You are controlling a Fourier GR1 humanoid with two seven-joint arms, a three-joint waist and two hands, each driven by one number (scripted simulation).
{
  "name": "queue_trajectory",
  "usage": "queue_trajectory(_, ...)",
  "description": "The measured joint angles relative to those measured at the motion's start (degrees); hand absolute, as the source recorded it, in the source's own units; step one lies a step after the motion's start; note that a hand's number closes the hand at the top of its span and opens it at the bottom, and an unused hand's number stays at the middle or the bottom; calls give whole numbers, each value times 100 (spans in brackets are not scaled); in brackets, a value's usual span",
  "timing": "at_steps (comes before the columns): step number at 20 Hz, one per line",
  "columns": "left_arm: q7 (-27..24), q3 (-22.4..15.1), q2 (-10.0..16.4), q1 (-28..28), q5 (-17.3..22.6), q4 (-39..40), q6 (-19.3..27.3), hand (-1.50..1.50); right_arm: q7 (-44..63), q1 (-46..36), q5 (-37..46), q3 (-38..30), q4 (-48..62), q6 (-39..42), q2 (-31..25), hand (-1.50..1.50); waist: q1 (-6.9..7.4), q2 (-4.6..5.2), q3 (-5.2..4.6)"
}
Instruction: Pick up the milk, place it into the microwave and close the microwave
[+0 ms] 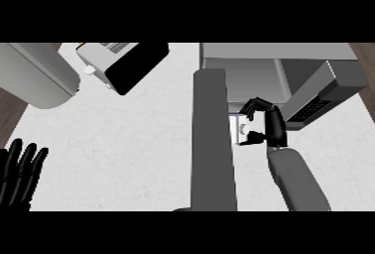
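Head view gives us the microwave just beyond our right hand, with its open door standing right beside that hand on its left. Between door and palm we curl our fingers and thumb round the milk, mostly hidden, at the microwave's mouth; our left hand rests open, fingers straight, far off left.

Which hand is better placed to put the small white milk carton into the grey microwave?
Right. The black right hand is curled round the small white milk carton at the opening of the grey microwave; the black left hand rests open at the lower left edge, beyond the open grey door.
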Motion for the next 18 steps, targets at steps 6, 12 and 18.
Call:
queue_trajectory(6, -42, -20, -31, -10, -2, 47, -68, -150, -105, -1218, 84, -513, 1573, -319, -362, 150, 97, 39, 13)
queue_trajectory(12, -53, -12, -5, -64, 76, 49, -162, -150, -68, -2098, 191, -847, 2613, -925, -717, 150, 259, 108, 22)
queue_trajectory(18, -82, 31, 71, -139, 56, 134, -239, -150, -200, -2490, 338, -1037, 3071, -1972, -986, 150, 401, 174, 28)
